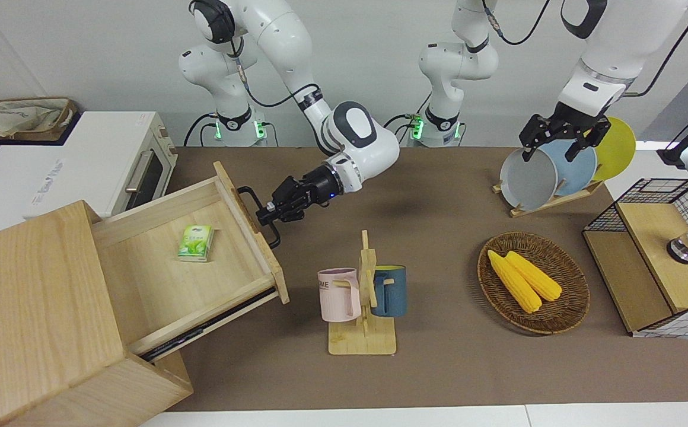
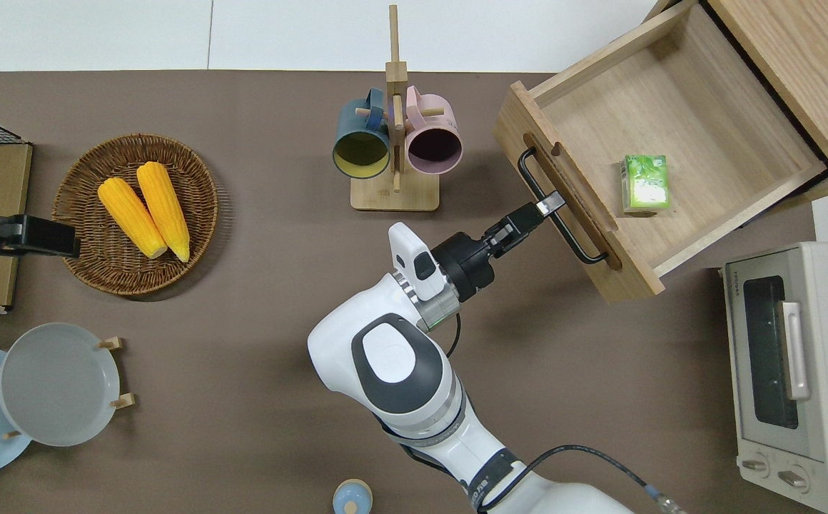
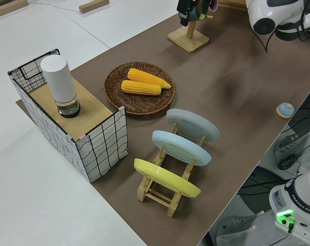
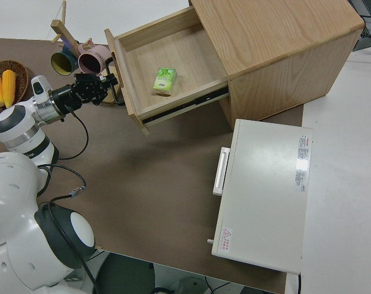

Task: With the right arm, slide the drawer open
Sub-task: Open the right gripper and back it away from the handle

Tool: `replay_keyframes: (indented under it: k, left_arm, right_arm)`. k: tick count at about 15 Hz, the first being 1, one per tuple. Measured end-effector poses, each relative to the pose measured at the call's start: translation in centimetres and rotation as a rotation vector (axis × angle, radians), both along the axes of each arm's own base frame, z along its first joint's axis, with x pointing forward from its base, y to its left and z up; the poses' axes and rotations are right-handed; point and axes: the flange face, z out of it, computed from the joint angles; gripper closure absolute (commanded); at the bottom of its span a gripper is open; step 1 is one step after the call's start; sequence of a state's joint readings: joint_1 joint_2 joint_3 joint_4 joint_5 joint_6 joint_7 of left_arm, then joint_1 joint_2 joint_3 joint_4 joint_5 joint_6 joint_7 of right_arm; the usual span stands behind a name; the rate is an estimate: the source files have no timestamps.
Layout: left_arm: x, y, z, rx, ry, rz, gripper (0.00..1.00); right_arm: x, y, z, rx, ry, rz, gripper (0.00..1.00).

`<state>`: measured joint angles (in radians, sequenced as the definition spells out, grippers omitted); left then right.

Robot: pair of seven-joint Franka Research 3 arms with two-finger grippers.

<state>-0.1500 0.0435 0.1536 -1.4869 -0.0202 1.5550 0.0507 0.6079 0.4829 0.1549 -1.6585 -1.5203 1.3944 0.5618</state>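
Note:
The drawer [image 1: 160,279] stands pulled far out of the pale wooden cabinet [image 1: 29,296], toward the table's middle. A small green packet [image 2: 646,184] lies on its floor. My right gripper [image 2: 547,206] is at the black bar handle [image 2: 578,246] on the drawer's front, roughly at mid-length, with its fingers shut around the bar. The same grip shows in the front view, where the right gripper [image 1: 264,214] meets the handle [image 1: 274,238]. The left arm is parked, its gripper [image 1: 551,153] open.
A mug rack [image 1: 363,296] with a pink and a blue mug stands beside the drawer front. A white toaster oven [image 2: 792,371] sits next to the cabinet, nearer to the robots. A basket of corn [image 1: 534,281], a plate rack [image 1: 548,172] and a wire-mesh cabinet [image 1: 652,255] are toward the left arm's end.

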Motion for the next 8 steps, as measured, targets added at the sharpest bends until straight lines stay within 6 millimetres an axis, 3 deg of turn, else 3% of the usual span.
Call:
replay_keyframes:
  k: [5,6,7,8]
  left_arm:
    - [0.0,0.0,0.0,0.0,0.0,0.0,0.0]
    - [0.0,0.0,0.0,0.0,0.0,0.0,0.0]
    - [0.0,0.0,0.0,0.0,0.0,0.0,0.0]
    - [0.0,0.0,0.0,0.0,0.0,0.0,0.0]
  right_arm:
    - [0.0,0.02,-0.03,-0.001,0.0,0.0,0.978]
    - [0.0,0.02,-0.03,-0.001,0.0,0.0,0.891]
    - [0.0,0.02,-0.03,-0.001,0.0,0.0,0.734]
    - [0.0,0.02,-0.03,0.0,-0.001,0.0,0.428]
